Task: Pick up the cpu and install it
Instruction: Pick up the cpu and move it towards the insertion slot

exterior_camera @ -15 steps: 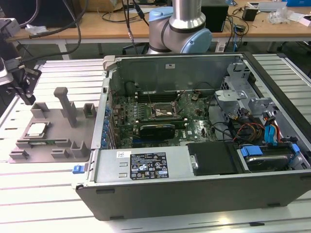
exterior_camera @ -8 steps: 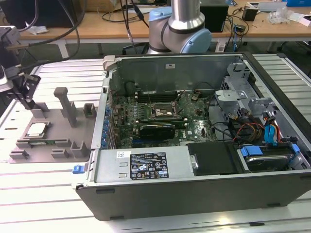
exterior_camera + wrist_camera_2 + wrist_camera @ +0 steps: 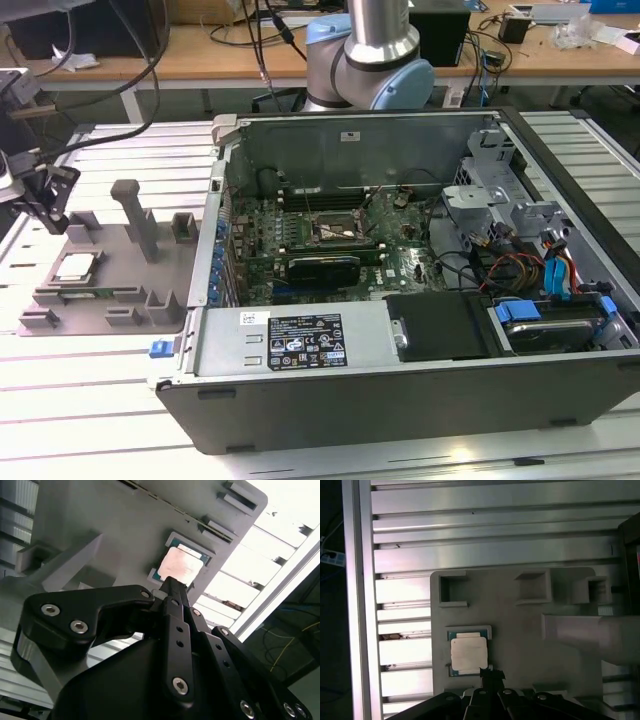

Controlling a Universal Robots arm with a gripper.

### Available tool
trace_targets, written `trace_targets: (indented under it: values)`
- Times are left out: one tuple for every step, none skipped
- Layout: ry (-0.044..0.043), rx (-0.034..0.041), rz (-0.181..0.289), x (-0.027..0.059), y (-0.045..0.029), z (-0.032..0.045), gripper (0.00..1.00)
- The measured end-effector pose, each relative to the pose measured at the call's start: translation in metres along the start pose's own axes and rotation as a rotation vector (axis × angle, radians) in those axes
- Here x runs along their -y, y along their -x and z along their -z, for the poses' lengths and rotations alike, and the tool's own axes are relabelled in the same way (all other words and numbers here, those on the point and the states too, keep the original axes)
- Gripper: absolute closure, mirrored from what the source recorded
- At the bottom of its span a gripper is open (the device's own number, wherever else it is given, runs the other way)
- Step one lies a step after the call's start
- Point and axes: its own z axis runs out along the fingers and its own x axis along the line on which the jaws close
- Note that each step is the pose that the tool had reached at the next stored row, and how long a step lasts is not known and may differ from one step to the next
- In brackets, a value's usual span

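The cpu [image 3: 468, 654] lies flat in its recess on the grey tray [image 3: 530, 645], which sits on the worktop [image 3: 470, 530]. The end effector [image 3: 490, 674] hangs near the cpu's edge, empty and, as far as this angle allows, pinched narrow. Lowered like that, it would likely strike the lid instead of straddling it, scratching or tipping the chip.

I work over a table [image 3: 90, 410] of pale aluminium slats with long grooves between them, and its bare metal shines under the light. Two things lie directly on it. One is a flat grey plastic tray [image 3: 120, 265] with upright posts, towards the exterior view's left. The other is an open computer case [image 3: 350, 410] lying on its side just beside the tray, towards the exterior view's right. In the first wrist view the tray [image 3: 520, 625] sits close to one edge of the slatted top [image 3: 495, 530].
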Motion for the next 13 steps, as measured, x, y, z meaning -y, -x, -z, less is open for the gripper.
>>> trace_targets:
  values:
    - [0.0000, 0.0000, 0.000, 0.0001, -0.0010, -0.0024, 0.89]
    - [0.0000, -0.0001, 0.000, 0.0004, -0.0021, -0.0047, 0.89]
    - [0.0000, -0.0001, 0.000, 0.0005, -0.0027, -0.0058, 0.89]
    - [0.0001, -0.0001, 0.000, 0.0005, -0.0033, -0.0068, 0.89]
    - [0.0001, -0.0001, 0.000, 0.0006, -0.0038, -0.0076, 0.89]
    - [0.0001, 0.0000, 0.000, 0.0007, -0.0046, -0.0092, 0.89]
    - [0.0002, 0.0001, 0.000, 0.0008, -0.0051, -0.0106, 0.89]
    - [0.0002, 0.0002, 0.000, 0.0009, -0.0054, -0.0117, 0.89]
    - [0.0001, 0.0000, 0.000, 0.0010, -0.0063, -0.0135, 0.89]
    - [0.0000, -0.0002, 0.000, 0.0011, -0.0071, -0.0148, 0.89]
    - [0.0000, -0.0001, 0.000, 0.0013, -0.0080, -0.0165, 0.89]
    - [0.0000, -0.0002, 0.000, 0.0014, -0.0088, -0.0178, 0.89]
    - [0.0001, 0.0000, 0.000, 0.0015, -0.0098, -0.0192, 0.89]
